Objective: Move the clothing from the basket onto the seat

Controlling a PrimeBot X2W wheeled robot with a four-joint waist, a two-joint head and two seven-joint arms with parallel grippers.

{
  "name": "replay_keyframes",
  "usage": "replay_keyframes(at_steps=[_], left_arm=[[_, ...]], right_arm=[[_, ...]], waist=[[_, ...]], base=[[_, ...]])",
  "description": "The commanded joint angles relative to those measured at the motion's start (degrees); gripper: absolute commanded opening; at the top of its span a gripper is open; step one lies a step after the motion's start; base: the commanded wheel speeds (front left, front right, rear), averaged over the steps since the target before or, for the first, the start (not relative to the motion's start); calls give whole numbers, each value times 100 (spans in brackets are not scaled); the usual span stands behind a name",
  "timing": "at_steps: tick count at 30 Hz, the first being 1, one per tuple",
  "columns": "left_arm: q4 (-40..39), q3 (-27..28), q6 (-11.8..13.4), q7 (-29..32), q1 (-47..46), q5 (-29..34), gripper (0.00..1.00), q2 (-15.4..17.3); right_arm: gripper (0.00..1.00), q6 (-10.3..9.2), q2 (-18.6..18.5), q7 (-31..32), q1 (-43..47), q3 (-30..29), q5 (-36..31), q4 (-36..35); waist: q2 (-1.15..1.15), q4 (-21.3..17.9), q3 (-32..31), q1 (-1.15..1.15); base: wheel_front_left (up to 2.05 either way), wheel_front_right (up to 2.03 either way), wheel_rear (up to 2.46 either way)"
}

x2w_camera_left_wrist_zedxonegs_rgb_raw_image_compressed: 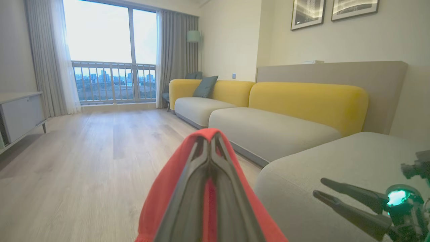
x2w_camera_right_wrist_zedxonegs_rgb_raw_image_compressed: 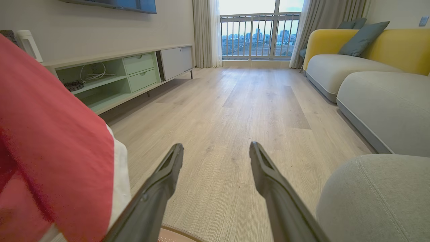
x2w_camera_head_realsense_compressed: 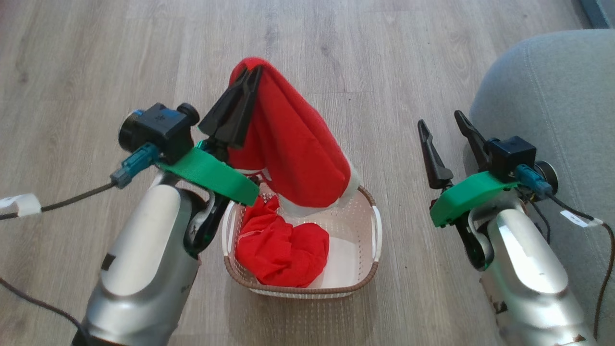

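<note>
So far, the left gripper [x2w_camera_head_realsense_compressed: 250, 77] is clamped on the top fold of one red garment [x2w_camera_head_realsense_compressed: 298, 144] and holds it up above the basket [x2w_camera_head_realsense_compressed: 288, 290]. The garment's white-trimmed hem hangs at the basket's far rim, and whether it touches I cannot tell. To the right of the basket, the right gripper [x2w_camera_head_realsense_compressed: 439, 120] hangs with its fingers apart and nothing between them, between the basket and the seat [x2w_camera_head_realsense_compressed: 552, 96]. A second red garment [x2w_camera_head_realsense_compressed: 283, 245] lies crumpled inside the basket, against its left wall. Nothing red lies on the part of the seat that shows. I judge the task to be in its early part: one piece is lifted but not yet carried over, and the other waits to be picked up.
</note>
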Motion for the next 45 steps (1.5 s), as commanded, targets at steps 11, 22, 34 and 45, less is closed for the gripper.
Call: replay_keyframes(at_steps=[11,22,34,45], left_arm=[[-1228,94,-7,-56,-329,116,0,96],[-1399,17,-7,-56,-271,140,0,77],[-1348,-165,-7,-56,-286,100,0,32],[-1323,-555,-7,-56,-236,-68,0,-42]], right_arm=[[100,-1,72,-36,-99,200,76,-134],[100,-1,80,-36,-181,923,641,-2191],[100,-1,-117,-36,-564,2736,1264,-2260],[0,-1,29,-36,-1220,3421,1903,-586]], waist=[[0,-81,37,1],[0,-91,15,1],[0,3,80,1],[0,460,75,1]], base=[[0,0,0],[0,0,0],[0,0,0],[0,0,0]])
